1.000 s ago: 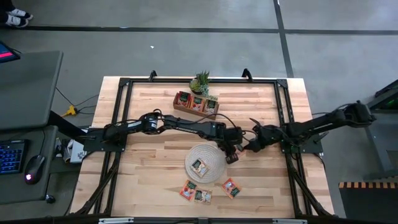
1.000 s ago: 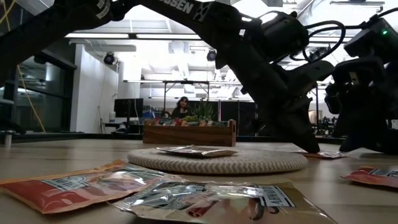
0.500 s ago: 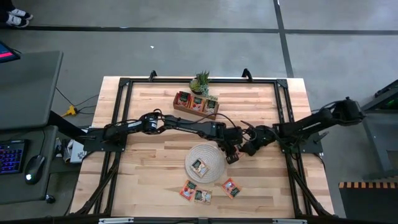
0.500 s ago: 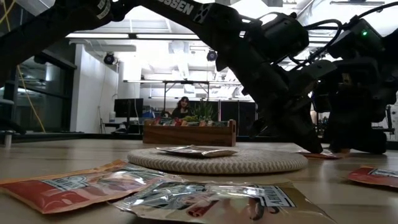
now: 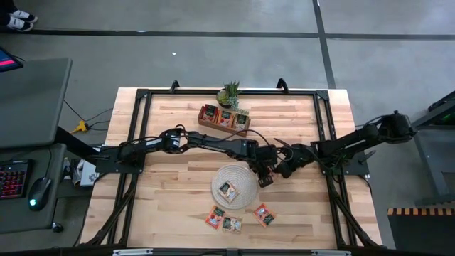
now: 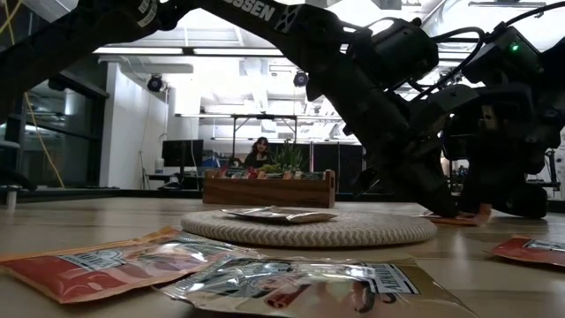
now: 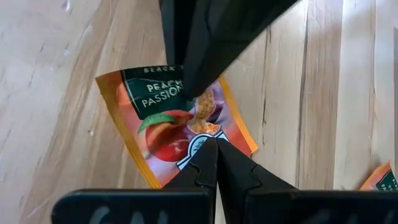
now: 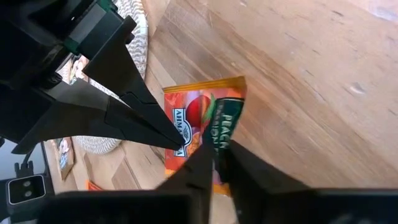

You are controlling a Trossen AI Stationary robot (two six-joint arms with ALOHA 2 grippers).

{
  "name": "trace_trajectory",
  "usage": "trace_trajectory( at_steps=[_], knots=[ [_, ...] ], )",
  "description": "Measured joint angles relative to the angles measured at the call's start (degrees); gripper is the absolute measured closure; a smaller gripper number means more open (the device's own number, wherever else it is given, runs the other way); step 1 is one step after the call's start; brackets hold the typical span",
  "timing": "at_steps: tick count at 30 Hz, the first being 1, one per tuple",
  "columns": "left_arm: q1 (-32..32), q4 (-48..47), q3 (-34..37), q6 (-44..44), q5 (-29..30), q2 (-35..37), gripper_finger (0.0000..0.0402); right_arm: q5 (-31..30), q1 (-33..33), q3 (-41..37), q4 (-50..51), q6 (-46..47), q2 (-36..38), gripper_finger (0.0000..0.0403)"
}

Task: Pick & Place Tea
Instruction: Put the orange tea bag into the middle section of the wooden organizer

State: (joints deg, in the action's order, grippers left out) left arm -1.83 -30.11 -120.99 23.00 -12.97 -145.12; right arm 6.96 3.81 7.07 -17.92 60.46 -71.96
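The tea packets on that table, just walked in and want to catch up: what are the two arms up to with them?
Both arms meet over one orange tea sachet lying on the bare table, beside the round woven mat. The left gripper, shut, presses its tip down on it, while the right gripper closes on the sachet's edge. One sachet already lies on the mat, three more lie near the table's front edge, and the wooden tray at the back holds others.
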Motion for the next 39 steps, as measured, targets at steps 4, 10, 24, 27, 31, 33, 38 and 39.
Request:
trace_trajectory(
  at_steps=[4,10,24,27,31,33,38,39],
  knots=[
    [-0.02,0.00,0.00,-0.07,0.04,0.00,0.0402,-0.58,0.00,0.00,0.08,0.10,0.00,0.0394],
    [0.00,0.04,0.00,-2.69,0.01,0.00,0.0401,-1.36,0.02,0.00,0.22,0.29,0.00,0.0401],
    [0.38,-5.08,-4.65,-6.22,-4.72,-0.52,0.0309,-1.51,0.02,-0.21,1.51,-1.19,1.64,0.0402],
    [0.93,-8.83,-6.89,-6.61,-4.51,-0.57,0.0254,-1.47,0.02,-0.25,1.56,-1.51,1.79,0.0403],
    [1.68,-17.99,-11.48,-9.09,-4.15,-0.57,0.0197,-1.52,0.77,-0.26,1.59,-2.46,1.81,0.0403],
    [1.92,-23.44,-13.64,-10.73,-2.79,-0.57,0.0182,-2.20,1.61,-0.28,1.60,-2.71,1.81,0.0403],
    [2.14,-33.05,-13.49,-11.59,0.88,0.46,0.0176,-3.90,3.72,-0.33,1.83,-3.01,1.84,0.0403],
    [2.16,-34.92,-13.46,-12.20,1.99,1.44,0.0178,-4.30,4.21,-0.33,1.83,-3.01,1.84,0.0403]
  ],
)
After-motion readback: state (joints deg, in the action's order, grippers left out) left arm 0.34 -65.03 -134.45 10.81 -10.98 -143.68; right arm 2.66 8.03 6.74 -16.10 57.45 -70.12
